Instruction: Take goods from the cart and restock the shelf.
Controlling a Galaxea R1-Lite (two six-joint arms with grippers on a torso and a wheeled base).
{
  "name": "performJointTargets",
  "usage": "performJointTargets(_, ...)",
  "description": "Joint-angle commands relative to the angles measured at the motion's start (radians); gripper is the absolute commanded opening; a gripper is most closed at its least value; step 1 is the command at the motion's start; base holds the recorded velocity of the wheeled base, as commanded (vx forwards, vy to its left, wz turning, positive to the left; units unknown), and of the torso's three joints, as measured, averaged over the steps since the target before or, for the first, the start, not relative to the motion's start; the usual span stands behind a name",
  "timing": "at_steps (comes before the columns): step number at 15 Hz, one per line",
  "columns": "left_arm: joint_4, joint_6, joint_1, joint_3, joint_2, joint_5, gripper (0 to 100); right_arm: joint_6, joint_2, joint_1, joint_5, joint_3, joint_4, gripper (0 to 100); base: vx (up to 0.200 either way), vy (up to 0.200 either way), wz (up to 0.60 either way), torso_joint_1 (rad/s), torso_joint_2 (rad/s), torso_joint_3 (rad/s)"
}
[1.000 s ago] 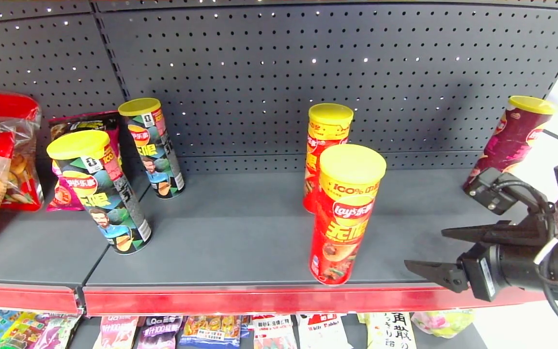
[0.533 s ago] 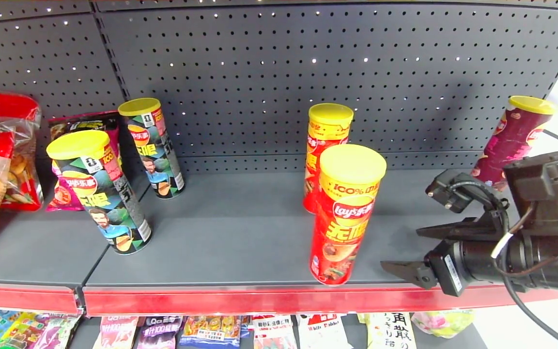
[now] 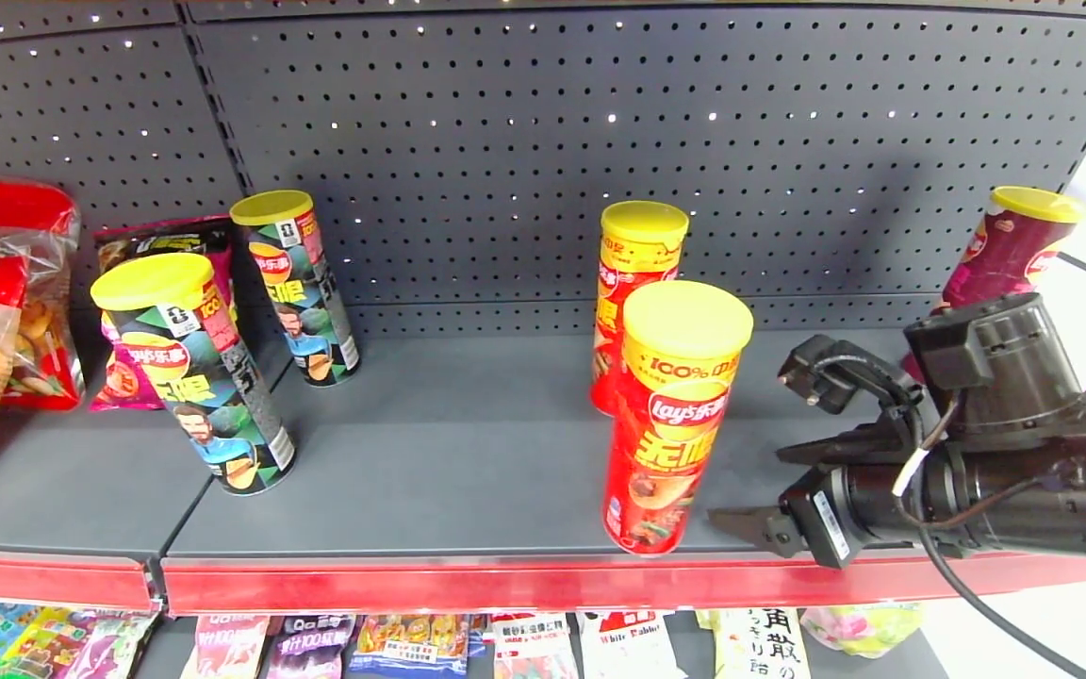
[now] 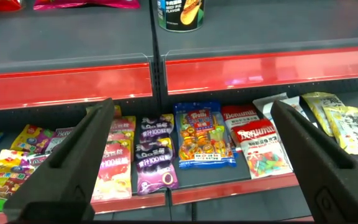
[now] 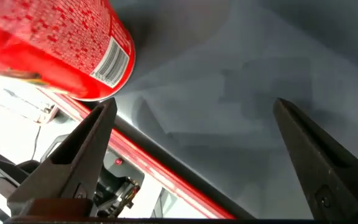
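Green chip canisters [image 3: 194,372], two, are standing left on the shelf [image 3: 468,471]; red chip canisters [image 3: 675,420], two, centre; purple chip canister [image 3: 1005,259], far right. My left gripper [image 4: 191,102] is hanging spread, empty; my right gripper [image 3: 748,488], spread and empty, is hovering beside the front red one. I am judging restocking unfinished, given the gaps.

Right end effector [image 3: 747,487] gapes wide (angled down, empty); left end effector [image 4: 191,109] likewise spread.
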Motion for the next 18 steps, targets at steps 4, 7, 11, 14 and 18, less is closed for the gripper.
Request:
performJointTargets(4,0.0,0.0,0.0,0.0,0.002,0.0,100,0.0,0.042,0.018,0.0,-0.009,0.0,100,0.0,0.0,0.0,0.0,0.0,0.0)
performJointTargets(7,0.0,0.0,0.0,0.0,0.002,0.0,100,0.0,0.062,0.021,0.0,-0.031,0.0,100,0.0,0.0,0.0,0.0,0.0,0.0)
performJointTargets(11,0.0,0.0,0.0,0.0,0.002,0.0,100,0.001,0.081,0.024,0.0,-0.041,0.0,100,0.0,0.0,0.0,0.0,0.0,0.0)
performJointTargets(14,0.0,0.0,0.0,0.0,0.002,0.0,100,0.001,0.082,0.028,0.0,-0.041,0.0,100,0.0,0.0,0.0,0.0,0.0,0.0)
performJointTargets(18,0.0,0.0,0.0,0.0,0.002,0.0,100,0.003,0.087,0.051,0.0,-0.044,-0.002,100,0.0,0.0,0.0,0.0,0.0,0.0)
